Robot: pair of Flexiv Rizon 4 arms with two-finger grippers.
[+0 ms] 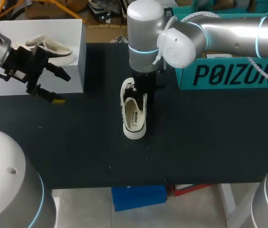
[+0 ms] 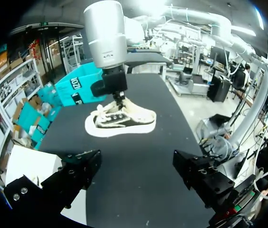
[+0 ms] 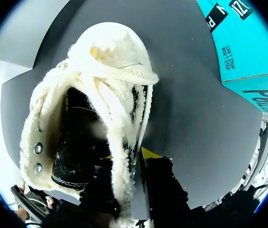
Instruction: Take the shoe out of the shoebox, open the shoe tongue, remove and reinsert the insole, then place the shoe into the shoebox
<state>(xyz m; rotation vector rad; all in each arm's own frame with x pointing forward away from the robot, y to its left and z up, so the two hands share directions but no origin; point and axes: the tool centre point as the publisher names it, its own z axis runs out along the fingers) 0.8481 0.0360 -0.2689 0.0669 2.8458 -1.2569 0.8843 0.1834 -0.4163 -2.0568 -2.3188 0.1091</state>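
Note:
A cream shoe (image 1: pixel 134 116) with fleece lining stands on the black table (image 1: pixel 210 137) near the middle, its heel toward the front edge. My right gripper (image 1: pixel 140 95) comes straight down onto its laced part. In the right wrist view, the right gripper (image 3: pixel 129 156) is shut on the fleecy edge of the shoe (image 3: pixel 110 61)'s opening, one finger inside and one outside. My left gripper (image 1: pixel 60 86) hangs open and empty in front of the white shoebox (image 1: pixel 74 71). In its own view, the left gripper (image 2: pixel 136 171) faces the shoe (image 2: pixel 124 121) from a distance.
A second shoe (image 1: pixel 53 47) lies in the white shoebox at the back left. A teal box (image 1: pixel 234 73) stands at the back right, close behind my right arm. The teal box (image 2: pixel 74 88) also shows in the left wrist view, beyond the shoe.

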